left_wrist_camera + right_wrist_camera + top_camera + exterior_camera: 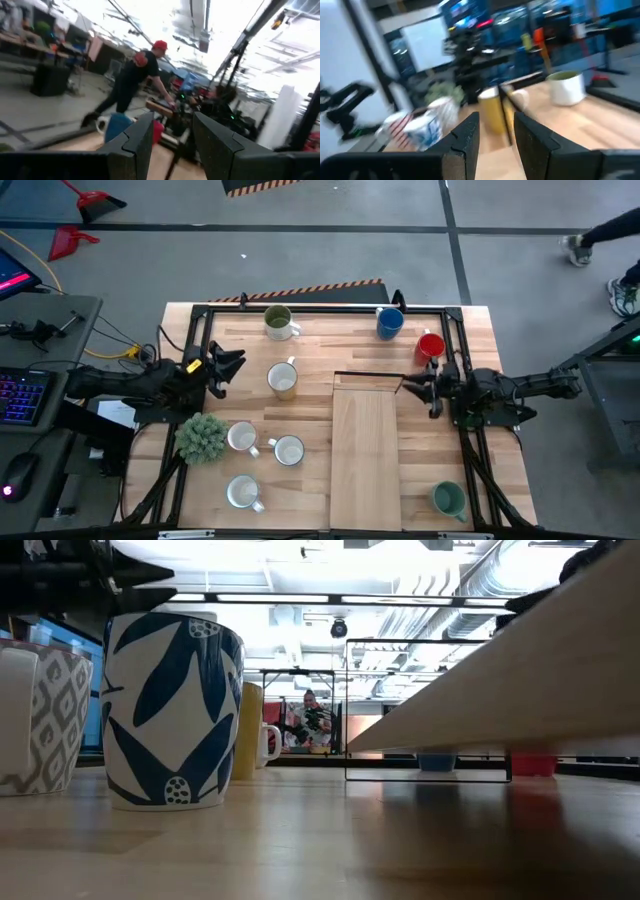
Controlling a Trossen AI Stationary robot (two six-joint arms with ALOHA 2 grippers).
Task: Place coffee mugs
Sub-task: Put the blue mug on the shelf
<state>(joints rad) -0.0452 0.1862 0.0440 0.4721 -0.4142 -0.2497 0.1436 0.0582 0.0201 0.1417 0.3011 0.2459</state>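
Eight mugs stand upright on the wooden table [310, 350]. At the far edge are the olive-and-white mug [279, 322], the blue mug [390, 323] and the red mug [431, 346]. A cream-yellow mug [283, 379] stands mid-left. Three white mugs [243, 437] [289, 450] [243, 492] are grouped near left, and the teal mug [449, 499] is near right. My left gripper [227, 369] hovers open left of the cream-yellow mug. My right gripper [413, 387] hovers open by the board's far right corner, below the red mug.
A long wooden board [365, 455] lies down the table's middle right; the low view shows it slanting upward [520, 670]. A bushy green plant [202, 437] sits near the left edge. A black frame [330, 305] borders the table. A person [137, 75] stands beyond the far side.
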